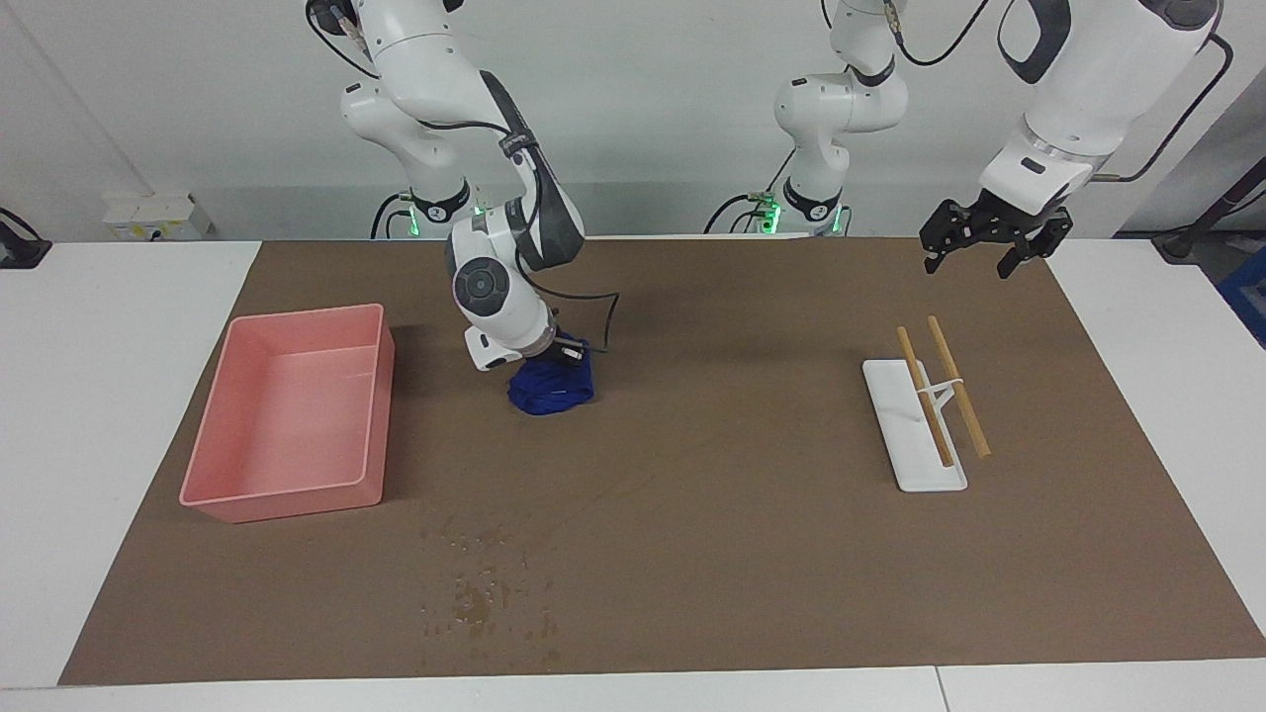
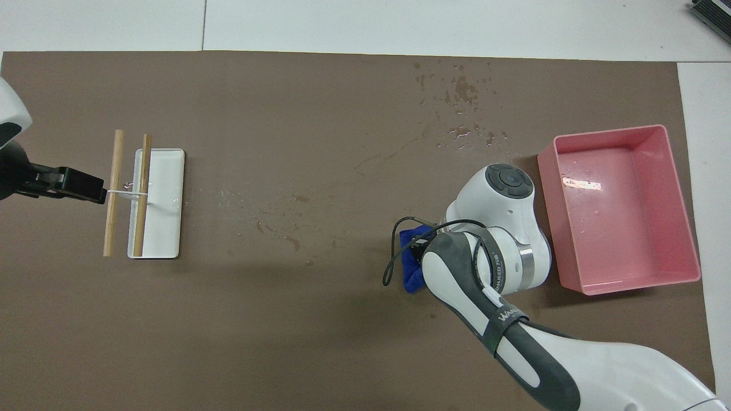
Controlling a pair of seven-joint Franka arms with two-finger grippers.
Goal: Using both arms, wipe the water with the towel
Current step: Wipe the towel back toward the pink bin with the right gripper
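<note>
Open mat (image 1: 712,494) lies between the pink tray (image 1: 287,499) and white rack (image 1: 915,445).

Soft blue cloth towel (image 1: 552,387), matt brown mat (image 1: 712,514), glossy pink plastic tray (image 1: 213,494).
</note>
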